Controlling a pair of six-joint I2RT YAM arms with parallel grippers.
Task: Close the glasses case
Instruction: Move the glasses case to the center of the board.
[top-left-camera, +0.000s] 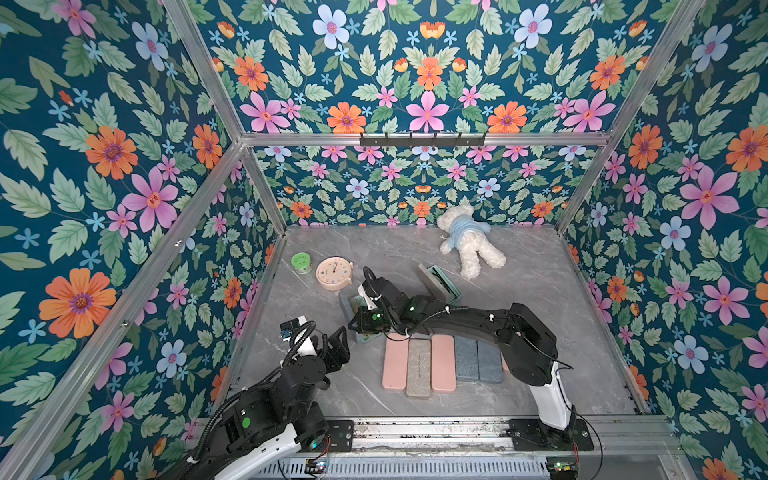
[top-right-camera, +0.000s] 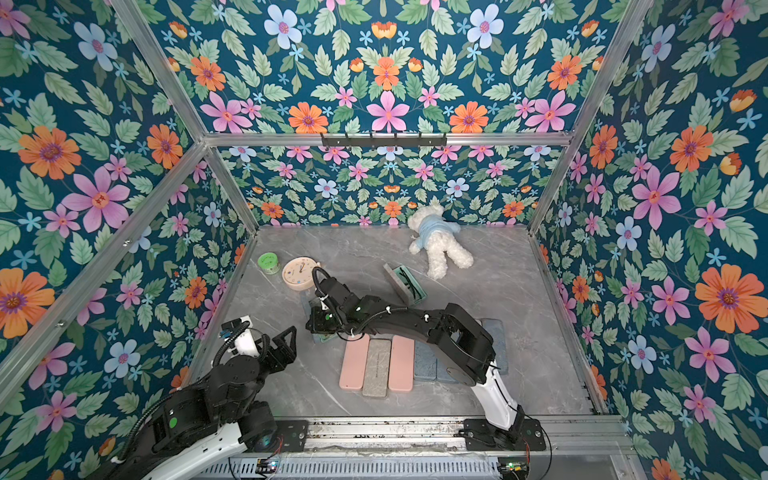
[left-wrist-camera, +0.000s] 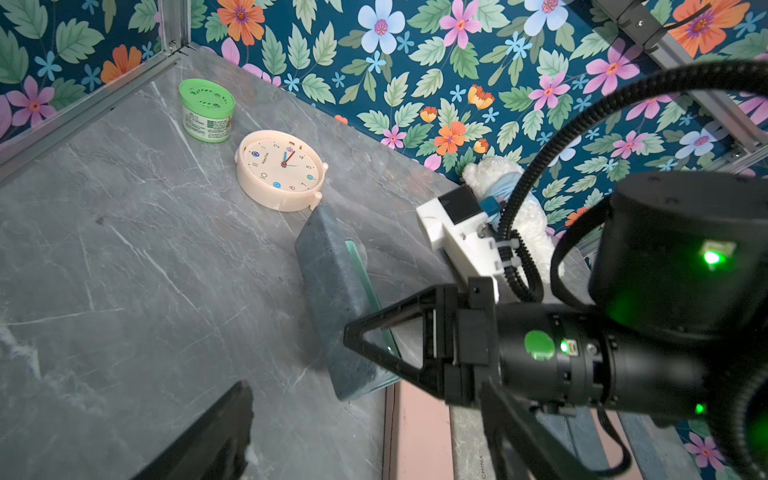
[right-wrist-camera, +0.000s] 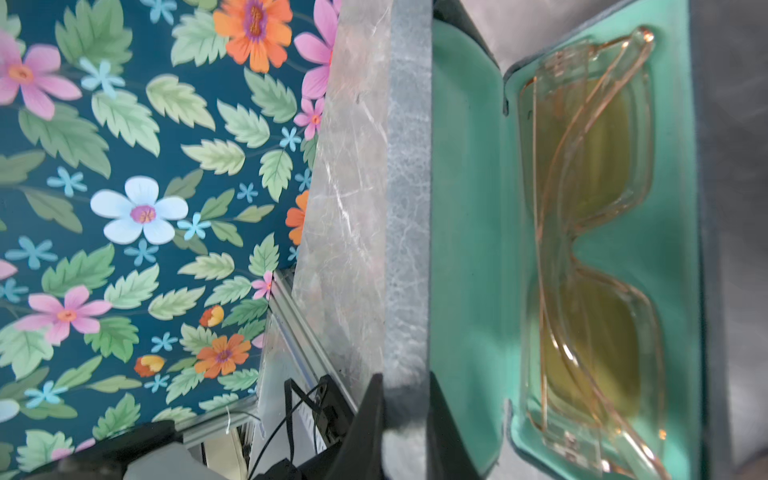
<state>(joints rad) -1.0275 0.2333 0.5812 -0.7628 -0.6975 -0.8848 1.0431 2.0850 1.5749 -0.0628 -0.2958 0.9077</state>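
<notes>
The glasses case (right-wrist-camera: 469, 208) is blue-grey with mint lining and lies open at the table's left middle. Clear peach-framed glasses (right-wrist-camera: 594, 249) with yellow lenses lie in its base. Its lid (left-wrist-camera: 332, 299) stands nearly upright. My right gripper (right-wrist-camera: 405, 382) is shut on the lid's edge, one finger on each face. In both top views the right gripper (top-left-camera: 361, 320) (top-right-camera: 318, 322) covers most of the case (top-left-camera: 345, 301) (top-right-camera: 309, 301). My left gripper (top-left-camera: 336, 345) (top-right-camera: 286, 338) hangs open and empty just left of the case, touching nothing.
Several closed cases (top-left-camera: 419, 368) in pink, grey and blue lie in a row near the front. A second open case (top-left-camera: 440, 282) holding dark glasses sits behind the right arm. A peach clock (top-left-camera: 334, 273), a green jar (top-left-camera: 301, 262) and a white teddy bear (top-left-camera: 471, 241) lie farther back.
</notes>
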